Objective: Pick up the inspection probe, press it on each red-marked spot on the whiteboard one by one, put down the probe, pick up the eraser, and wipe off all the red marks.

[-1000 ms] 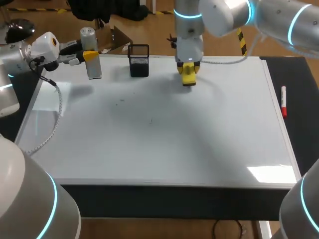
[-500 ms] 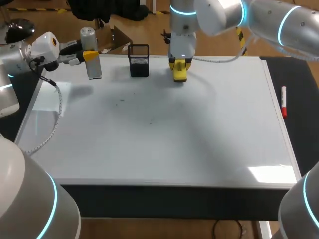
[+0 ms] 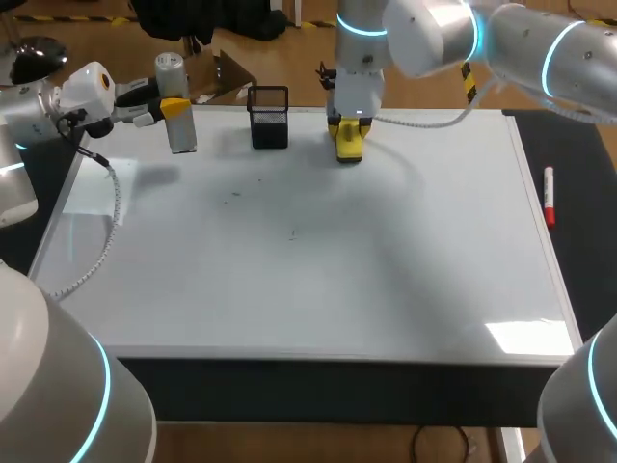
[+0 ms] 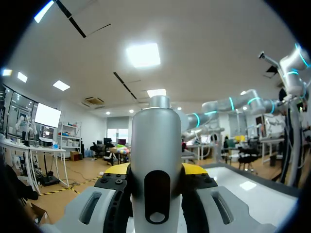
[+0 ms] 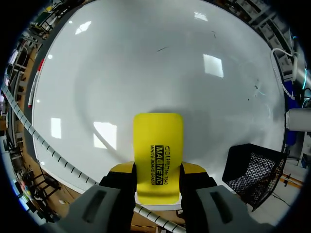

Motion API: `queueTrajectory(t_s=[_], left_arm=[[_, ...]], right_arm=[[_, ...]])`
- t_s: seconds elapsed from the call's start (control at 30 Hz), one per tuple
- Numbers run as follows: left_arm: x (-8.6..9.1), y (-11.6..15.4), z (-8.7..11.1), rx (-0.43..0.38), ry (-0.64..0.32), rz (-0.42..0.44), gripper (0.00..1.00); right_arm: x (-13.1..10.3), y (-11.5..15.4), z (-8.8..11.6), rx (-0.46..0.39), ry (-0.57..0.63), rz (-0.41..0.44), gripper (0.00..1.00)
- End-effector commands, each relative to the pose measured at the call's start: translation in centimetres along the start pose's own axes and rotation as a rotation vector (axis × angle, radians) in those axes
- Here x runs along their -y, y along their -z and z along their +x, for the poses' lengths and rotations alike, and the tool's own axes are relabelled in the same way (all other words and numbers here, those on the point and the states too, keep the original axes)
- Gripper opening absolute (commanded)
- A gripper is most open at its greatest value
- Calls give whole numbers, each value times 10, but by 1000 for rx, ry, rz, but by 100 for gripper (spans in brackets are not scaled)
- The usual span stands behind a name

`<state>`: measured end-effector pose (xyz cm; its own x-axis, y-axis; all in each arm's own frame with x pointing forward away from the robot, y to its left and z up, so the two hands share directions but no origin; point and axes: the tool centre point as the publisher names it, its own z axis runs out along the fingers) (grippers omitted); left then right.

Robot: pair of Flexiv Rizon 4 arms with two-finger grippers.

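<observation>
A whiteboard (image 3: 318, 260) covers most of the bench (image 3: 583, 260), and only a few faint dark specks (image 3: 292, 231) show on its surface. The left arm comes in at the far left corner, where the left fingers (image 3: 175, 104) are closed from both sides on the inspection probe (image 3: 174, 106), a silver cylinder held upright. Whether its base rests on the board I cannot tell. In the left wrist view the probe (image 4: 156, 165) fills the gap between the two yellow tips of the left fingers (image 4: 194, 169). The right arm reaches in from the right to the middle of the board's far edge, and the right fingers (image 3: 334, 125) clamp a yellow eraser (image 3: 350, 143). The right wrist view shows the eraser (image 5: 158, 153) gripped at its rear end by the right fingers (image 5: 195, 169), with its free end out over the whiteboard (image 5: 146, 63); contact with the surface cannot be judged. A black mesh basket (image 3: 269, 118) stands on the far edge between probe and eraser, just beside the eraser (image 5: 252, 170). A red marker (image 3: 549, 196) lies on the dark bench to the right of the board. A white coiled cable (image 3: 111, 217) from the left arm hangs over the board's left edge.
</observation>
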<state>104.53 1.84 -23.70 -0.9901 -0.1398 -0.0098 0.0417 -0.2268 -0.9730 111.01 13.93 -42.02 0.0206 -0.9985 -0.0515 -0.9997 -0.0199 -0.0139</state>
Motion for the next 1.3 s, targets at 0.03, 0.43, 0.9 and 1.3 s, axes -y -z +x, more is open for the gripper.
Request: queueTrajectory(t_s=[0.03, 0.43, 0.9, 1.3], left_arm=[[2, 0, 0, 1, 0, -2, 0], [2, 0, 0, 1, 0, -2, 0], [2, 0, 0, 1, 0, -2, 0], [2, 0, 0, 1, 0, -2, 0]], right_arm=[[2, -2, 1, -18, 3, -7, 0], [2, -9, 8, -64, -29, -28, 72], [-10, 27, 20, -28, -120, 31, 100], [-13, 97, 44, 96, -343, 75, 100]])
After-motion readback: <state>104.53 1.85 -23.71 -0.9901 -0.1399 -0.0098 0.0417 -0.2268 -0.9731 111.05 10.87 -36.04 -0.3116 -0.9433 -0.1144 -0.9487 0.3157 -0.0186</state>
